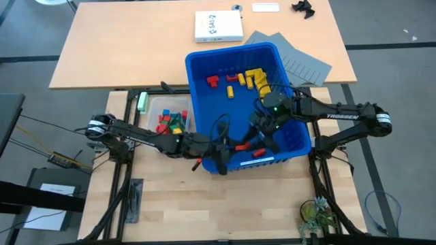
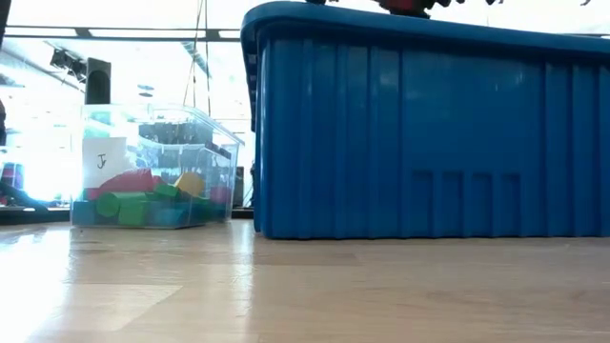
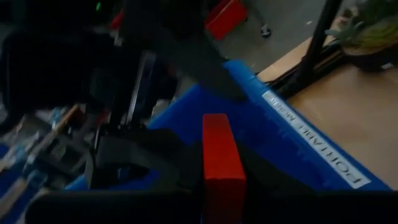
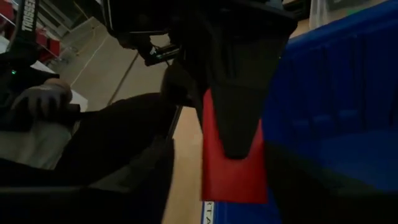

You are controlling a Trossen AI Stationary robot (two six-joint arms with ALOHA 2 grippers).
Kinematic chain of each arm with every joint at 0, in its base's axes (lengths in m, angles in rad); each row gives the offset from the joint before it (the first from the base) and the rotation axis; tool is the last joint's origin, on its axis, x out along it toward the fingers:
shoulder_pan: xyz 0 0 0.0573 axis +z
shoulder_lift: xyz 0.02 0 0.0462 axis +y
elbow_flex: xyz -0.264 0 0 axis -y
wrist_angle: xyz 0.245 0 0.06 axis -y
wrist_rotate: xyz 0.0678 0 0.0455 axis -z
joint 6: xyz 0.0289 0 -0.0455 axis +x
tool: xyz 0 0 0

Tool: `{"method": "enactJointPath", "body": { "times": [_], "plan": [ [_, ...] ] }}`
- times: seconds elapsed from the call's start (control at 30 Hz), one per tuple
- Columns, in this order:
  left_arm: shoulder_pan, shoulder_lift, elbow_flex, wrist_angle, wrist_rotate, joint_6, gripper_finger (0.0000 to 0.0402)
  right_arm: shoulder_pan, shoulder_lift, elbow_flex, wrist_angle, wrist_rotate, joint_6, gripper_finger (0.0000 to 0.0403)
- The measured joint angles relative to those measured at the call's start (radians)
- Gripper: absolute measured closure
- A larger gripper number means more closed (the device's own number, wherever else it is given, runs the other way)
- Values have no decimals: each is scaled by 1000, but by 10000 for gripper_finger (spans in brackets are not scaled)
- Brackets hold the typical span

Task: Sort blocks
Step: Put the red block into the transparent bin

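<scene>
A large blue bin (image 1: 289, 139) stands mid-table, with red blocks (image 1: 216, 79) and yellow blocks (image 1: 253, 78) on its floor at the far end. Left of it is a clear tub (image 1: 170, 116) (image 2: 152, 181) holding mixed blocks. My left gripper (image 1: 238, 147) reaches in over the bin's near part from the left and is shut on a red block (image 3: 221, 155) (image 4: 233, 174). My right gripper (image 1: 262, 131) comes from the right and is open. Its fingers stand on either side of the same block, and a gap shows beside it. Another red block (image 1: 257, 153) lies below. My left gripper pinches the red block by the end nearest it (image 3: 222, 186), between its two fingers. The fingers come almost level from the table's left. The rest of the block sticks out ahead of them. It is lifted clear above the bin's floor, near the bin's front wall (image 3: 298, 130).
The bin's walls and rim (image 2: 429, 29) are below both grippers. A white box (image 1: 218, 26) and grey sheets (image 1: 296, 60) lie on the far table. A small plant (image 1: 317, 214) stands at the near right, and a green object (image 1: 142, 102) lies beside the tub.
</scene>
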Motion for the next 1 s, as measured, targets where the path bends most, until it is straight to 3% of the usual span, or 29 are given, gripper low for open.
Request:
{"method": "enactJointPath", "body": {
  "times": [0.13, 0.23, 0.37, 0.43, 0.57, 0.77, 0.87, 1.0],
  "plan": [
    [-11, -51, 0, -45, -116, -102, 337, -36, -35, 0, 3, -11, -1, 102],
    [-13, -141, 0, -157, -243, -281, 337, -65, -75, 0, 8, 18, -2, 79],
    [12, -278, 0, -413, -369, -492, 337, -102, -128, 0, 41, 141, -36, 66],
    [40, -341, 0, -560, -383, -613, 337, -116, -142, 1, 47, 237, -52, 65],
    [125, -428, 0, -900, -386, -873, 337, -143, -144, 1, 51, 410, -79, 68],
    [291, -452, -1, -1350, -258, -1193, 337, -180, -105, 1, 52, 492, -146, 72],
    [361, -441, -9, -1450, -149, -1247, 337, -198, -82, 1, 56, 497, -150, 72],
    [423, -439, -46, -1445, -77, -1247, 332, -208, -50, 1, 53, 497, -138, 69]
  ]
}}
